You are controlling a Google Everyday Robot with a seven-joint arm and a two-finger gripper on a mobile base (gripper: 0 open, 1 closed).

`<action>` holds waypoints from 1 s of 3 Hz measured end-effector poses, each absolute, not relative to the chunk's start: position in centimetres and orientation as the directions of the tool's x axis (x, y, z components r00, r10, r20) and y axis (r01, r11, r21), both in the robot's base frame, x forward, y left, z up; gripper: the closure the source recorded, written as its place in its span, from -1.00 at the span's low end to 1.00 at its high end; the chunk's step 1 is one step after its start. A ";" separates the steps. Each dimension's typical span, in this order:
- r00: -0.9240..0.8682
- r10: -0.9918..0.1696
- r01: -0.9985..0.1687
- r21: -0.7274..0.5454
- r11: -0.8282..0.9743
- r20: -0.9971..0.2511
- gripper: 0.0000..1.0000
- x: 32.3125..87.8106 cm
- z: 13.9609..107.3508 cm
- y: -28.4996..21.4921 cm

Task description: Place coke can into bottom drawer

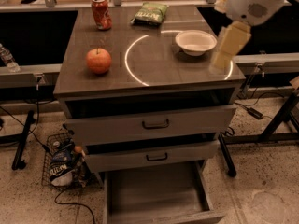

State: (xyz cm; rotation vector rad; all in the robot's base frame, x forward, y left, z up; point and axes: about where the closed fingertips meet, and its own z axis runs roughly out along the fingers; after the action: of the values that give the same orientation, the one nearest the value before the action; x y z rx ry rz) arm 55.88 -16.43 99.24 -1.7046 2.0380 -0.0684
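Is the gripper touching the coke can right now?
Apart. The camera view shows the gripper by the bowl on the right of the cabinet top, the coke can far off at its back left corner.

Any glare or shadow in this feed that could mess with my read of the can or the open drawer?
Camera view: dim, warm light; a bright ring of glare lies on the cabinet top, clear of the coke can; the bottom drawer is open, shaded but readable inside; the gripper hangs over the top's right edge.

Dim light; glare ring (129,65) under pincer (220,64), upper right.
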 end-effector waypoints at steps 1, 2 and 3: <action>-0.053 -0.904 -0.882 -0.404 0.242 -0.425 -1.00 63.7 100.3 -11.4; -0.031 -0.893 -0.869 -0.429 0.246 -0.449 -1.00 65.1 101.5 -10.5; -0.036 -0.896 -0.873 -0.422 0.244 -0.443 -1.00 64.8 101.1 -10.7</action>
State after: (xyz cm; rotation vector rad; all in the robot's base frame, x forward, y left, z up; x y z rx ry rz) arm 64.78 -10.68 101.13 -1.6130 1.8878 -0.0458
